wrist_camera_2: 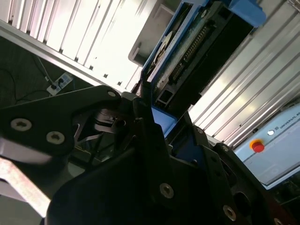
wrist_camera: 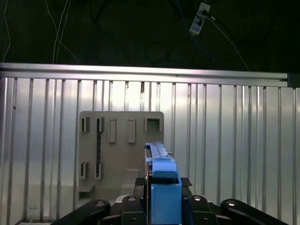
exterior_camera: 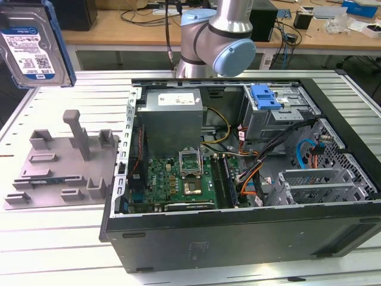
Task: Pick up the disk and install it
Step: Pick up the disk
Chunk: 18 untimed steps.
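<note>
Exterior view: the disk (exterior_camera: 33,50), a flat silver slab with a white-and-blue label and a blue plastic frame along its edges, hangs tilted in the air above the ribbed aluminium desk (exterior_camera: 59,238), toward the desk's edge at the exterior view's left. It is well apart from the open computer case (exterior_camera: 238,238).

From my remote station, the second wrist view shows the black jaws clenched on the disk (wrist_camera_2: 187,51) at its blue frame, connector edge exposed. In the first wrist view I see the disk (wrist_camera: 161,164) edge-on, raised clear of a grey fixture plate (wrist_camera: 122,136) lying flat on the desk. The plate (exterior_camera: 59,167) is matte plastic with upright posts and rectangular slots.

The black steel case lies on its side, filling the desk's middle and the exterior view's right. Inside it sit:
- a plain grey metal box with a white sticker (exterior_camera: 169,119), near the case's far wall
- a green motherboard (exterior_camera: 172,179) beside that box, toward the case's near wall
- a grey metal cage (exterior_camera: 280,113) topped by a blue plastic latch (exterior_camera: 265,97), in the far corner at the exterior view's right
- orange, black and blue cables (exterior_camera: 250,173), looping between the board and the cage

The pale-blue-capped arm (exterior_camera: 217,36) rises behind the case.
</note>
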Each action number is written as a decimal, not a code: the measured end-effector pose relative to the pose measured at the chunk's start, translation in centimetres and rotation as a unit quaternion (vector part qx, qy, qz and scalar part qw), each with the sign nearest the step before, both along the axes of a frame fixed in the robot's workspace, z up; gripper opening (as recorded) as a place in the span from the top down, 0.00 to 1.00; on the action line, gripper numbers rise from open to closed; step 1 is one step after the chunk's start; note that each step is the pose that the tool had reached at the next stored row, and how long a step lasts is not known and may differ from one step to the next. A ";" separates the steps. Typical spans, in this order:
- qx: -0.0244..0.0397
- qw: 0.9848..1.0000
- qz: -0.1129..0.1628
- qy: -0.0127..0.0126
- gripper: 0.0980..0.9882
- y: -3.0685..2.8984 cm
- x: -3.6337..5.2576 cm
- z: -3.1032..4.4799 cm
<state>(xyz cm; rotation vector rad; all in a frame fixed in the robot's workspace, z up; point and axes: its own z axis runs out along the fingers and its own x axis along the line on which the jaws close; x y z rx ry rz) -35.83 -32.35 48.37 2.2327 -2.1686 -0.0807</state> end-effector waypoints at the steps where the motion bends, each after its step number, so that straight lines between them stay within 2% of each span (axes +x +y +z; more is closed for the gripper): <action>1: 0.000 1.000 0.000 0.000 0.70 -0.11 0.34 0.00; 4: 0.000 1.000 0.000 0.001 0.70 -0.58 1.91 0.00; 9: 0.000 1.000 0.000 0.002 0.70 -1.08 3.99 0.00; 12: 0.000 1.000 0.000 0.004 0.70 -1.52 6.15 0.00; 17: 0.000 1.000 0.000 0.006 0.70 -2.04 8.71 0.00; 18: 0.000 1.000 0.000 0.006 0.70 -2.21 9.46 0.00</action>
